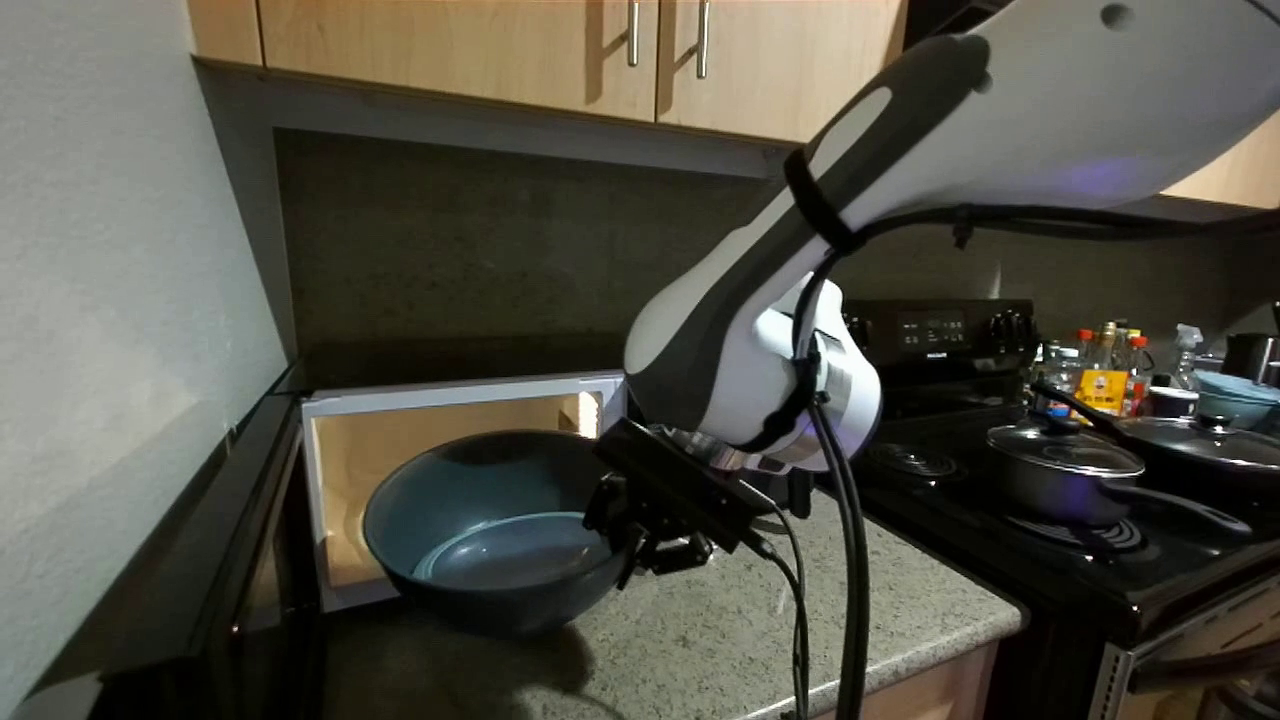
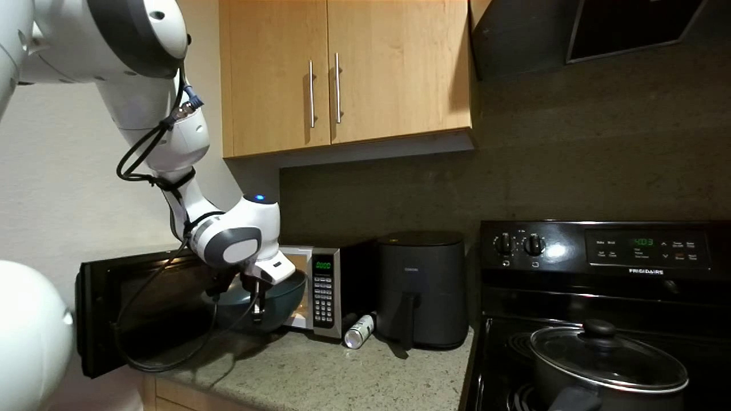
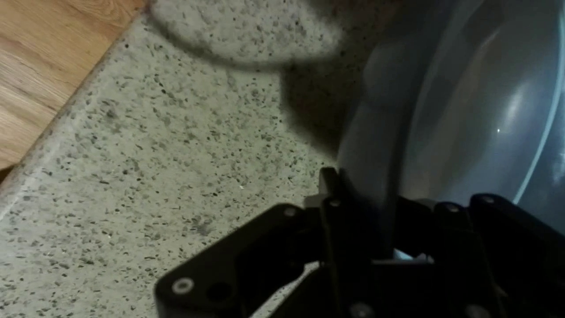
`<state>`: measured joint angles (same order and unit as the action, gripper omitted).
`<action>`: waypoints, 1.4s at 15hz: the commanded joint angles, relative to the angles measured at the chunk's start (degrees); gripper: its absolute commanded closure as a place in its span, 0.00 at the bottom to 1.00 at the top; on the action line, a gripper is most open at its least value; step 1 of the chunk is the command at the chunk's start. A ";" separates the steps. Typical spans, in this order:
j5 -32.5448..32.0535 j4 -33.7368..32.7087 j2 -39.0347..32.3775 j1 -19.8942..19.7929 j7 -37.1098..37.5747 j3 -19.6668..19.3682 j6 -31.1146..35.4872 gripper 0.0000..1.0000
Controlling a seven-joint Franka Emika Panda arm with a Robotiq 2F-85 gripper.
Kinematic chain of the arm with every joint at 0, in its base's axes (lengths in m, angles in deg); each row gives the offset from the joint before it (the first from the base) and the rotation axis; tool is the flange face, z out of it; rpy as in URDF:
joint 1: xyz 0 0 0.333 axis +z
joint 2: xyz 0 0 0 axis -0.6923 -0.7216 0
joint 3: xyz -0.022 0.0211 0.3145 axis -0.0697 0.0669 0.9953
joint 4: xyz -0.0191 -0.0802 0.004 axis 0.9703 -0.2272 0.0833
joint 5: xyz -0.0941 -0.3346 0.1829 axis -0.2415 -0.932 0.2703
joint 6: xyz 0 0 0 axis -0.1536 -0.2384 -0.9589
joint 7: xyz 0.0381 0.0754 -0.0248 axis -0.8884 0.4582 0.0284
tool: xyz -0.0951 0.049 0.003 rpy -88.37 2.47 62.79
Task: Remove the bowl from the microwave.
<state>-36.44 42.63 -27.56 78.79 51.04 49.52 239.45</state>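
In both exterior views a pale wood wall cupboard (image 2: 371, 63) hangs, shadows (image 1: 594, 60) streaking its doors (image 2: 274, 57) beside metal handles (image 2: 337, 88). Left of the cupboard stands a pale wall (image 1: 110, 250); below the cupboard spreads a dark mottled backsplash (image 1: 450, 250), and lower down a speckled countertop (image 2: 342, 377). To the cupboard's right juts a dark hood (image 2: 525, 45).

In an exterior view: close, slightly above, fronting the microwave (image 1: 400, 425), looking into the bowl (image 1: 490, 540). In an exterior view: farther from the bowl, nearer the stove (image 2: 559, 285), facing the back wall (image 2: 377, 194). Both exterior views share bowl, microwave, stove, cupboards (image 2: 377, 74). Wrist view: very near, looking down past my hand (image 3: 375, 207) onto countertop (image 3: 198, 145) and bowl.
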 commanded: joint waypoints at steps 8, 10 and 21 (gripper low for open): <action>-19.92 19.29 11.15 -9.23 20.64 4.94 9.17 0.94; -19.60 15.73 8.18 -12.16 16.71 9.92 6.52 0.93; -20.52 22.04 12.40 -17.52 20.25 9.34 4.47 0.95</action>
<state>-54.67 59.14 -19.27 64.84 66.18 60.09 244.42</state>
